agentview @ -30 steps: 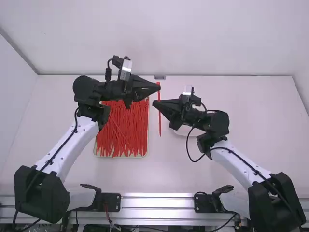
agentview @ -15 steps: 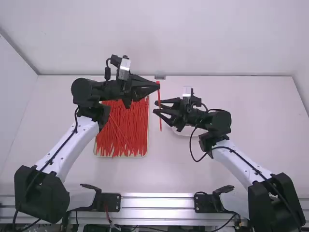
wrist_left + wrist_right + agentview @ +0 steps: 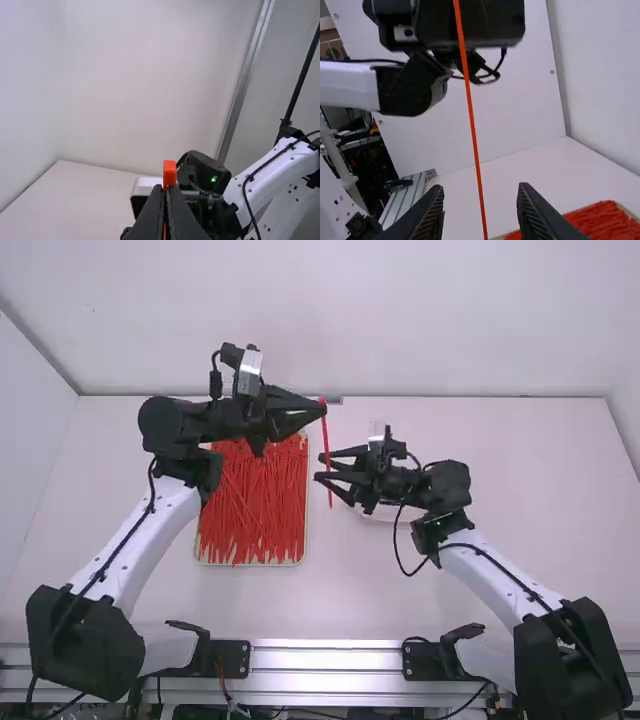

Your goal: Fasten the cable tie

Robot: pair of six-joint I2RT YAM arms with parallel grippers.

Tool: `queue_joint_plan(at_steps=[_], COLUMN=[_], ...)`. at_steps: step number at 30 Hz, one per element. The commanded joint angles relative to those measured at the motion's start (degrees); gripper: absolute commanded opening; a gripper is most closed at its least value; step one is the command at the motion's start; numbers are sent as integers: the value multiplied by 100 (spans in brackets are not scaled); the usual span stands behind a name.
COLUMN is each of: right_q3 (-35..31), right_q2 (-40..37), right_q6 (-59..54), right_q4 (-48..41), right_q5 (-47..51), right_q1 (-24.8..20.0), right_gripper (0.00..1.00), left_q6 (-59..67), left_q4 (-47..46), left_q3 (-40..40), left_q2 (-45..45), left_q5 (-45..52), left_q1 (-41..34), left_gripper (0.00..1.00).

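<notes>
In the left wrist view, the strap of the tie [image 3: 169,172] is largely hidden between the pressed-together fingers of the left gripper [image 3: 164,192] (the head alone stands clear). In the right wrist view both ends of the tie are cut off at the edges, one between the spread fingers of the right gripper [image 3: 480,192]. In the high view, a white object [image 3: 388,515] at 4 o'clock from the tie is mostly covered and cannot be identified.

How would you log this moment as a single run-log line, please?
left gripper: shut on cable tie | right gripper: open around it | fastening: not yet done
</notes>
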Motion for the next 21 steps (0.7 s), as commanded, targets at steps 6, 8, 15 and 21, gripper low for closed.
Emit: queue_joint_plan(at_steps=[6, 8, 15, 21], right_q3=[-33, -33, -35, -35], right_q2=[22, 22, 20, 22], right_q6=[-645, -756, -1351, -1449], right_q4=[-507, -581, -1008, -1034], right_q5=[-188, -221, -420, -551], right_q1=[153, 216, 229, 229], right_gripper=[39, 38, 26, 23], left_q6=[-37, -39, -184, -243], left_q4=[-170, -177, -227, -236], left_q3=[409, 444, 586, 616], left_q2=[-4, -4, -4, -7], left_q5=[98, 114, 125, 103], left_q1=[52, 59, 109, 219], left_gripper=[1, 1, 1, 1])
